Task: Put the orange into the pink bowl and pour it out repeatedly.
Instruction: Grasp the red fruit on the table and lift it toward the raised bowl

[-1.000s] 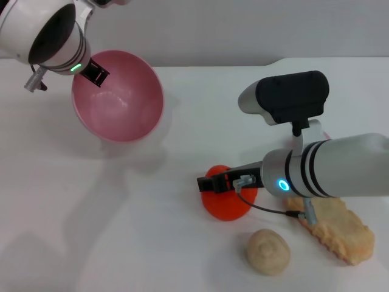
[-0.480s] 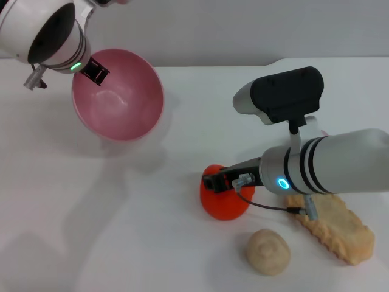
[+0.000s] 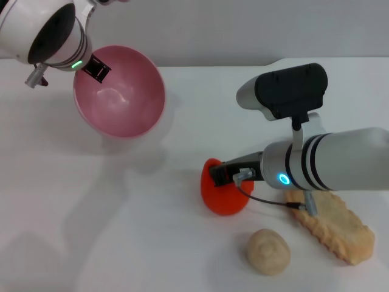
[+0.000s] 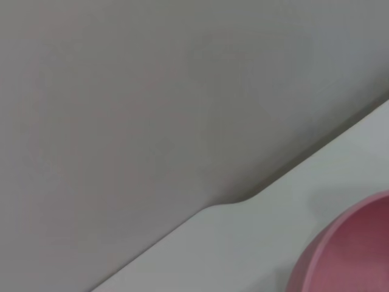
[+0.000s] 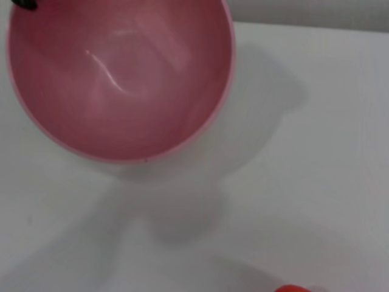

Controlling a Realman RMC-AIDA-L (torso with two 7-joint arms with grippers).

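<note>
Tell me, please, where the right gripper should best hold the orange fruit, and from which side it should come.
Probably the rounded body of the orange, at its widest part. The right gripper is already on its upper right side; that side is free, and the beige lump lies nearer the robot. The narrow top looks less secure.

No readable text — no labels, brands, numbers.

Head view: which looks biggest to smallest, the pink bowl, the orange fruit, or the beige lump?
1. pink bowl, though lifted nearer the camera.
2. orange fruit, partly hidden by the right arm.
3. beige lump, close to the fruit; unsure.
</note>
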